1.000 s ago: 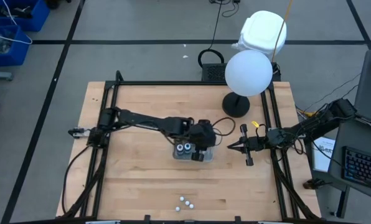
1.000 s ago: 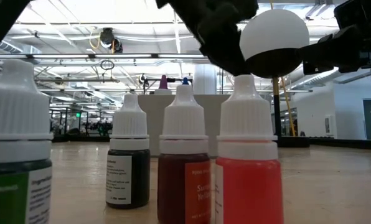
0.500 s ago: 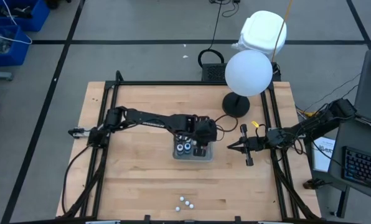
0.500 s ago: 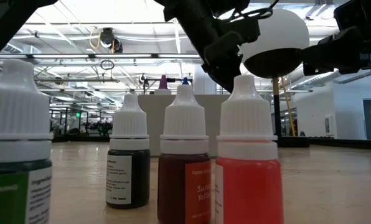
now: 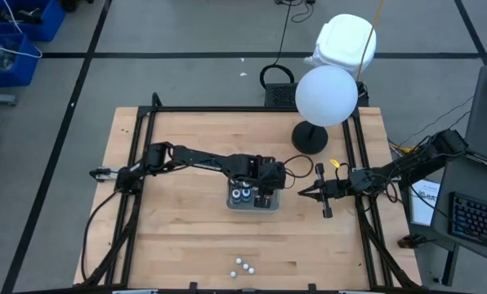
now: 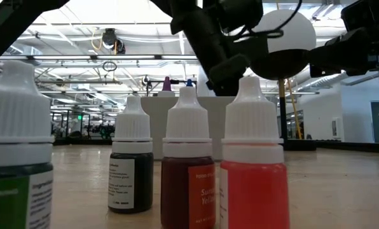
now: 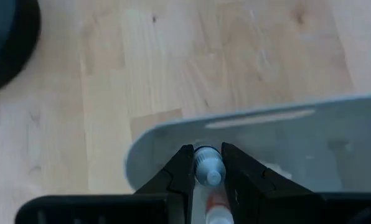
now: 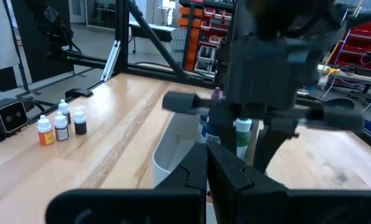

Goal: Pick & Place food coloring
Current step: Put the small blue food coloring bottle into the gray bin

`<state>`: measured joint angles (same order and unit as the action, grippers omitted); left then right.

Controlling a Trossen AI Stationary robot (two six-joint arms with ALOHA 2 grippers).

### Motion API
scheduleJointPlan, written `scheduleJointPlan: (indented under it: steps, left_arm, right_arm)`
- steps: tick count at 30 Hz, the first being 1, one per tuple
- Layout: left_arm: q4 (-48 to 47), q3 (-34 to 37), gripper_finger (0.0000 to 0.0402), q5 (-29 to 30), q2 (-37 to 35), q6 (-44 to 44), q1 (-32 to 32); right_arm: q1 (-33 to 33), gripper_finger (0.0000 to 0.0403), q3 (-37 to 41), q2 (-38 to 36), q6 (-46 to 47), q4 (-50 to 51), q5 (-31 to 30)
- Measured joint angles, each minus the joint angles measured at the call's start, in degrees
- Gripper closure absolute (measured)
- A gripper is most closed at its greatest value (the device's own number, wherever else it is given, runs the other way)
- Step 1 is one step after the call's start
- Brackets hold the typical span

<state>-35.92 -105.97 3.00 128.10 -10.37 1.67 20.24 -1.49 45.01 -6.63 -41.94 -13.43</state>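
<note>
A clear tray (image 5: 252,207) sits mid-table with two food coloring bottles (image 5: 243,194) standing in its left part. My left gripper (image 5: 265,194) hangs over the tray's right part, part open around the white cap of another small bottle (image 7: 207,171). The tray's pale wall (image 7: 285,134) lies just beyond its fingertips. Several more bottles (image 5: 242,265) stand upright near the table's near edge, close up in the low view (image 6: 188,165). My right gripper (image 5: 302,193) waits shut and level, right of the tray. My left gripper has its two fingers around the bottle's white cap, not yet closed on it, one finger (image 7: 184,168) on each side. The fingers slant down from the table's left side, and the bottle stands in the tray, cap up toward the gripper.
A white globe lamp (image 5: 326,95) on a black round base (image 5: 310,137) stands behind and to the right of the tray. A black frame (image 5: 227,110) runs along the table's edges. Bare wood lies between the tray and the near bottles.
My left gripper has sunk toward the tray and tipped more steeply downward, still part open and empty. The tray and the bottles in it have stayed where they were.
</note>
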Motion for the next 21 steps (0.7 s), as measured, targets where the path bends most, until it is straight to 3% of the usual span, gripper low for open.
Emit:
scheduleJointPlan:
  steps: [21]
  left_arm:
    - [-0.61, 0.11, 0.0332, -0.19, 3.18, 0.36, -0.84]
  right_arm:
    - [0.01, 0.0403, 0.0, -0.02, 1.42, 0.14, 0.0]
